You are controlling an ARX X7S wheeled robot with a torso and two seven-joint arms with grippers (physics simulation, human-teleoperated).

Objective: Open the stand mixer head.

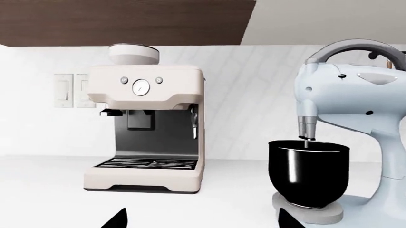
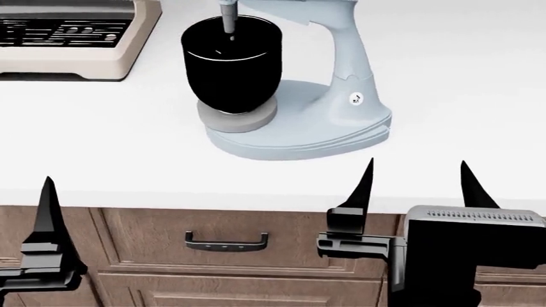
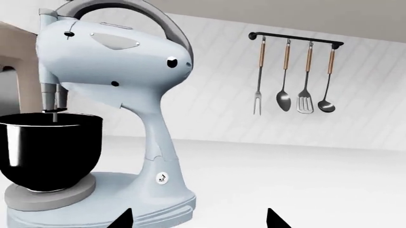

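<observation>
The pale blue-grey stand mixer head (image 1: 355, 90) is lowered, with its grey beater shaft (image 1: 307, 124) reaching into the black bowl (image 1: 309, 173). It also shows in the right wrist view (image 3: 108, 52), above the bowl (image 3: 51, 149) and the slim neck (image 3: 157, 142). In the head view only the shaft (image 2: 229, 14), bowl (image 2: 230, 61), neck (image 2: 346, 51) and base show. My left gripper (image 1: 201, 221) is open and empty; one finger (image 2: 47, 211) shows at the counter's front left. My right gripper (image 2: 416, 173) is open and empty at the counter's front edge, short of the mixer base (image 2: 298, 131).
A beige coffee machine (image 1: 146, 128) stands left of the mixer on the white counter (image 2: 477, 96). A rail of hanging utensils (image 3: 295, 71) is on the wall to the right. A dark upper cabinet (image 1: 127, 21) hangs above. Wooden drawers with a handle (image 2: 226, 242) are below the counter.
</observation>
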